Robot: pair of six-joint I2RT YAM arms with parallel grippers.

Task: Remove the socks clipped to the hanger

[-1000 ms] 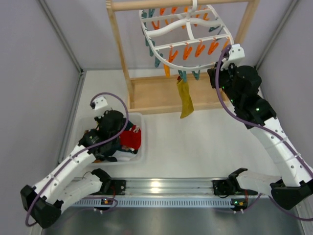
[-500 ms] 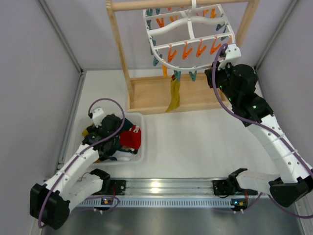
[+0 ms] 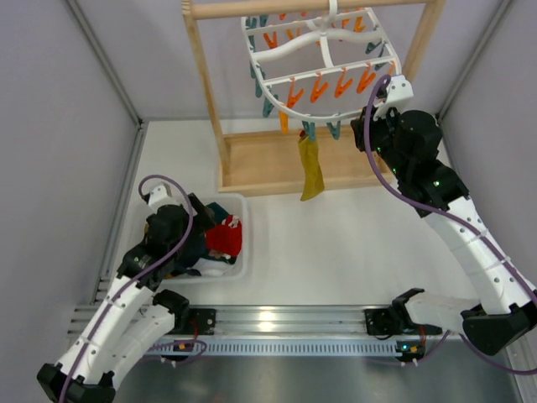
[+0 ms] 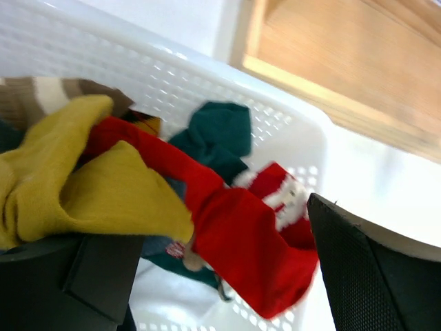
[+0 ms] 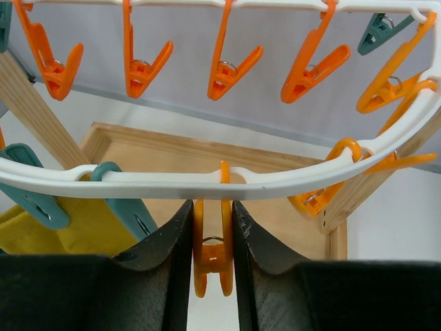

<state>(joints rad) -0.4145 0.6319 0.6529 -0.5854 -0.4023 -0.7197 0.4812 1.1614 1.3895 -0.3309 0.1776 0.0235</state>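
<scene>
The white oval hanger [image 3: 277, 57] hangs from the wooden stand, orange and teal pegs dangling. One mustard yellow sock [image 3: 310, 168] hangs from a teal peg [image 5: 131, 214] at its near rim [image 5: 172, 183]; this sock [image 5: 55, 231] shows at the right wrist view's lower left. My right gripper [image 3: 367, 126] [image 5: 212, 227] is shut on an orange peg [image 5: 212, 265] on that rim, one finger against each handle. My left gripper [image 3: 197, 235] [image 4: 220, 276] is open over the white basket [image 3: 245, 256], above a red sock [image 4: 241, 241] lying loose inside, with a yellow sock draped over its left finger.
The light wooden stand has an upright post [image 3: 205, 92] left of the hanger and a flat base [image 3: 260, 164] under it. A dark teal sock [image 4: 220, 131] and a striped one lie in the basket [image 4: 172, 83]. Grey walls close in both sides.
My left gripper went from shut to open over the basket, and that arm drew back slightly. The hanger and the yellow sock swung side to side. The right arm barely moved.
</scene>
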